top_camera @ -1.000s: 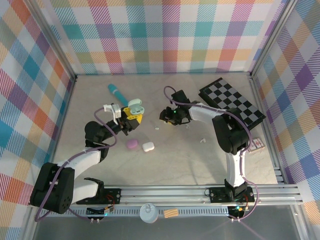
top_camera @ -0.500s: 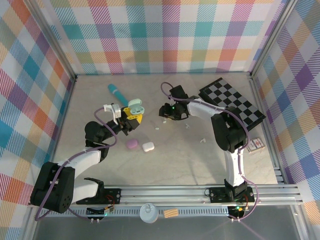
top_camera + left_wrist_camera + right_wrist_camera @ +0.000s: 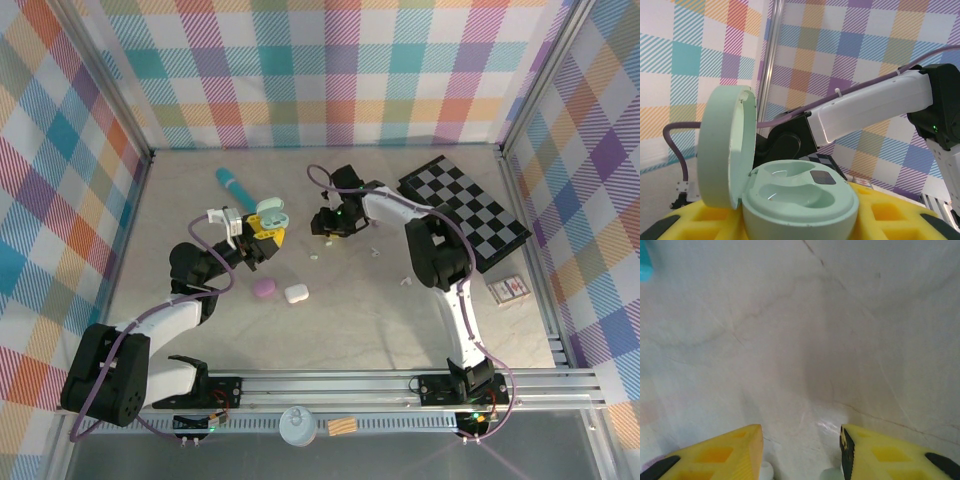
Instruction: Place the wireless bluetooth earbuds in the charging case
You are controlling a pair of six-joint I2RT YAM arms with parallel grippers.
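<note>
Top external view: the pale marbled bench point(image 3: 340, 320) carries a black-and-white checkerboard point(image 3: 465, 210) at its far right corner. The left fingers point(image 3: 268, 235) are raised near the middle and are closed on the pale green charging case point(image 3: 271, 212). In the left wrist view that case point(image 3: 800, 195) sits between the yellow pads with its lid hinged upright on the left and its two wells showing. The right fingers point(image 3: 326, 222) hang low over the bench just right of the held case. The right wrist view shows them parted, with bare bench in the gap and nothing gripped. Two small pale shapes sit at that view's lower edge, and I cannot tell what they are. A teal stick point(image 3: 236, 187) lies at the far left. A purple case point(image 3: 264, 288) and a white case point(image 3: 296, 293) rest side by side, closed, nearer the arm bases. A small card box point(image 3: 509, 289) lies near the right edge. Tiny white earbuds lie loose on the bench: one earbud point(image 3: 316, 258) just below the right fingers, another earbud point(image 3: 375, 250) beside it, a third earbud point(image 3: 406, 281) further right.
</note>
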